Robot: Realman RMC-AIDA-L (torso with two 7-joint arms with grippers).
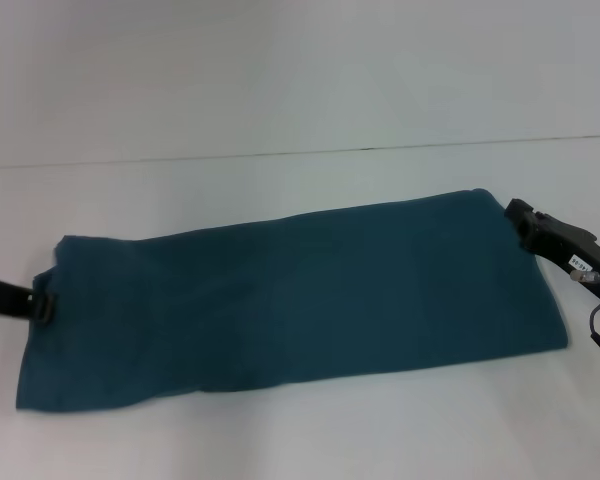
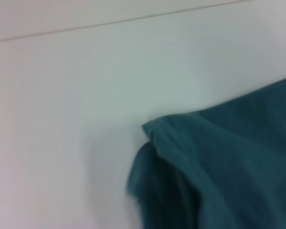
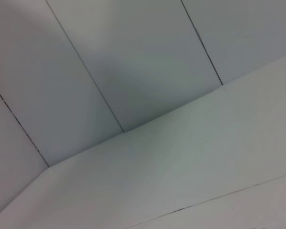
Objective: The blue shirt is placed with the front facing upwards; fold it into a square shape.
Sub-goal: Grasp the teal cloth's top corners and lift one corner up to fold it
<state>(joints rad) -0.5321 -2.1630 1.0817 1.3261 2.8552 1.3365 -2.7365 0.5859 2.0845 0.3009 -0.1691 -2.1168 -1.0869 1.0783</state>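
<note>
Head view has your blue shirt [image 1: 290,300] folded into a long band across mid-frame on the white table [image 1: 300,420]. Left gripper [image 1: 42,303] sits at its left end, right gripper [image 1: 525,222] at its upper-right corner. Can't tell if either's pinching cloth.

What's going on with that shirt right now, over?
Left gripper at the shirt's left end, right gripper at its right end. Blue shirt lies folded into a long strip on the table. Nothing in the way.

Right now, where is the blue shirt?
In the head view the blue shirt lies folded into a long strip across the white table, between the left tool and the right tool.
</note>
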